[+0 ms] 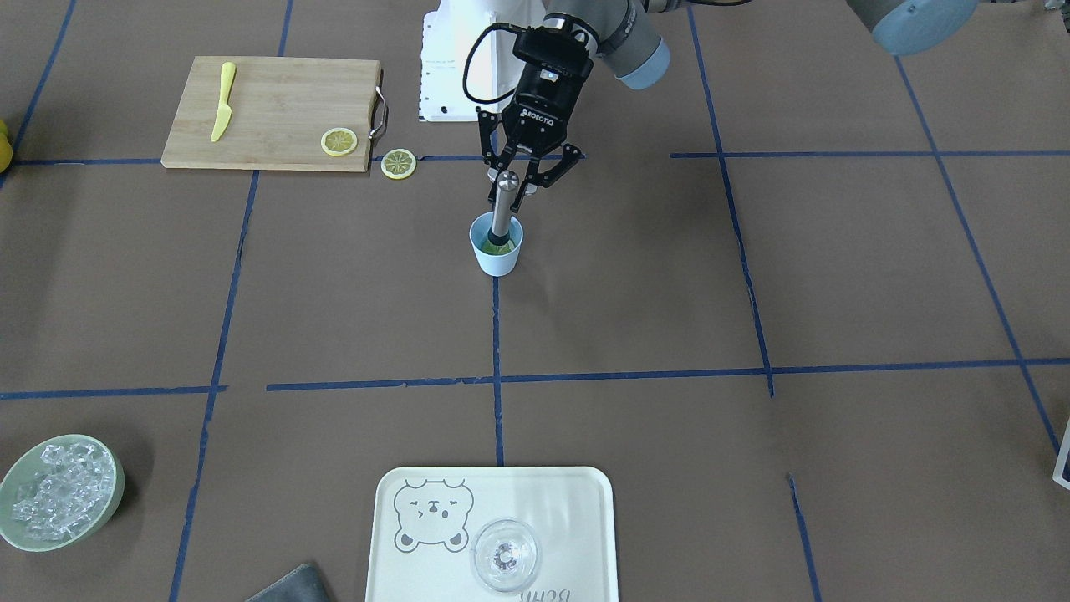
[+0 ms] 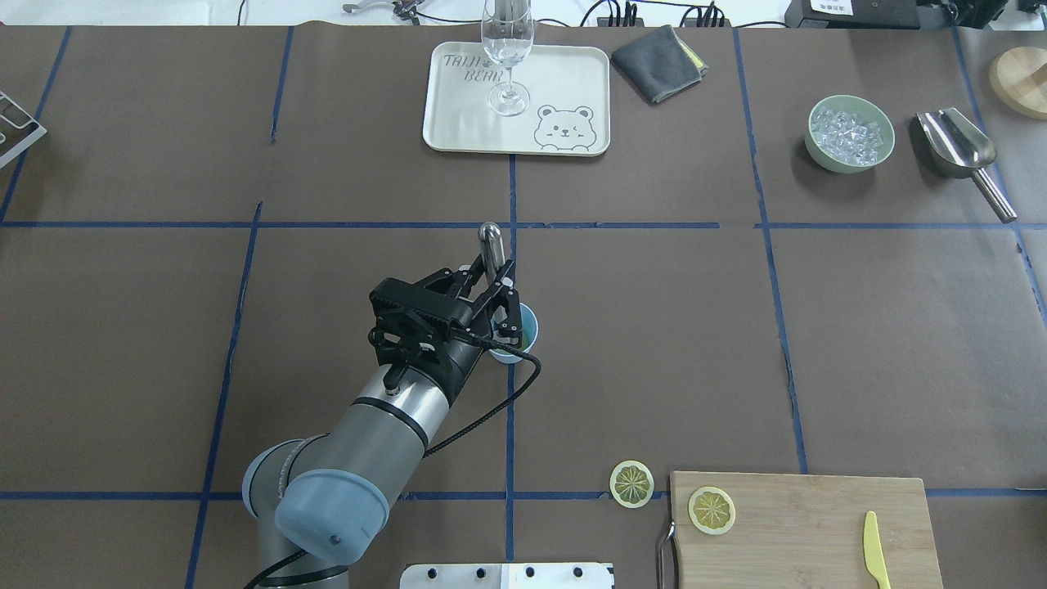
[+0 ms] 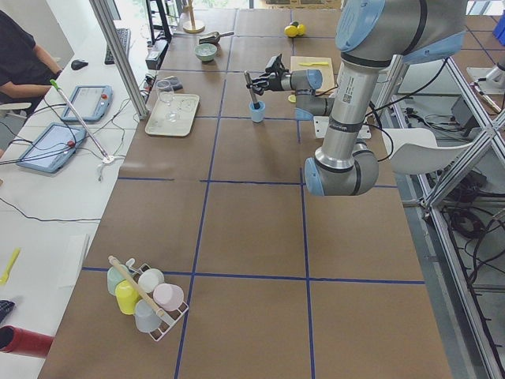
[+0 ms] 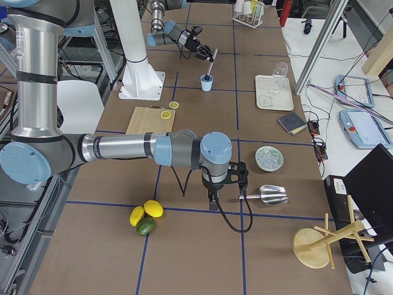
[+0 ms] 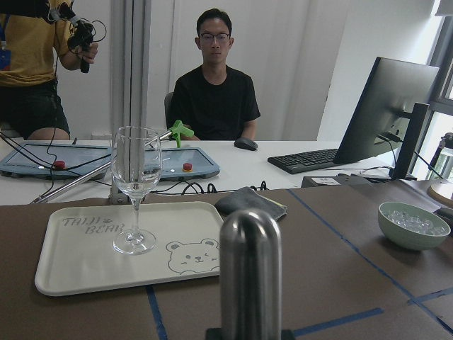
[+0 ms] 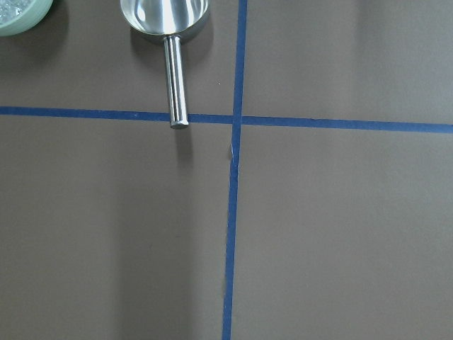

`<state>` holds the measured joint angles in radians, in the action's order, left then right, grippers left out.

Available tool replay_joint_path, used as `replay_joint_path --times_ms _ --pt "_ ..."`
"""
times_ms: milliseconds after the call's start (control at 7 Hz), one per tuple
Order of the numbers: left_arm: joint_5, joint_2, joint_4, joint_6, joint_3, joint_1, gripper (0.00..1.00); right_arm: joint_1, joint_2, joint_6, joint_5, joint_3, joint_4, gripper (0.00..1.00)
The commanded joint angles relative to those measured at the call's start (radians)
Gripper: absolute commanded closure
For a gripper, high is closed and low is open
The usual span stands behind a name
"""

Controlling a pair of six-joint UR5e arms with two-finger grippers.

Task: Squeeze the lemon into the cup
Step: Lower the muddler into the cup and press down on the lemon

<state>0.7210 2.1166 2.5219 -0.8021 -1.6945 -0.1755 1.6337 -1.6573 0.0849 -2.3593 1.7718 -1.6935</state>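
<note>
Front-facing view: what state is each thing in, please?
cup: upright
lemon: inside cup
muddler: standing in cup
left gripper: jaws shut on muddler
glass: upright, empty
bowl: holds ice
knife: flat on board

Table, brown-papered and marked with a blue tape grid. Upper frame of the overhead view, left to right: cream bear tray, folded grey cloth, pale-green ice bowl, steel scoop. Centre: light-blue cup. Lower right: wooden cutting board, with one lemon slice on the paper just beside its left edge.
</note>
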Motion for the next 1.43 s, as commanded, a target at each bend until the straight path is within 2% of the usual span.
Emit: replay_joint_path --times_ms 0,714,1000,1143,1286 --pt "0.000 0.002 0.047 -0.002 0.047 0.004 1.00 0.000 0.002 -0.001 0.000 0.000 0.000 0.00" --pt "0.001 0.002 0.047 -0.002 0.061 0.013 1.00 0.000 0.005 -0.001 0.000 -0.003 0.000 0.00" --pt "0.008 0.008 0.047 0.038 0.006 0.011 1.00 0.000 0.005 -0.001 0.000 -0.003 0.000 0.00" --pt "0.011 0.005 0.082 0.122 -0.045 0.010 1.00 0.000 0.005 -0.001 0.000 -0.003 0.000 0.00" --pt "0.014 0.003 0.156 0.192 -0.051 0.008 1.00 0.000 0.005 -0.001 0.000 -0.002 0.000 0.00"
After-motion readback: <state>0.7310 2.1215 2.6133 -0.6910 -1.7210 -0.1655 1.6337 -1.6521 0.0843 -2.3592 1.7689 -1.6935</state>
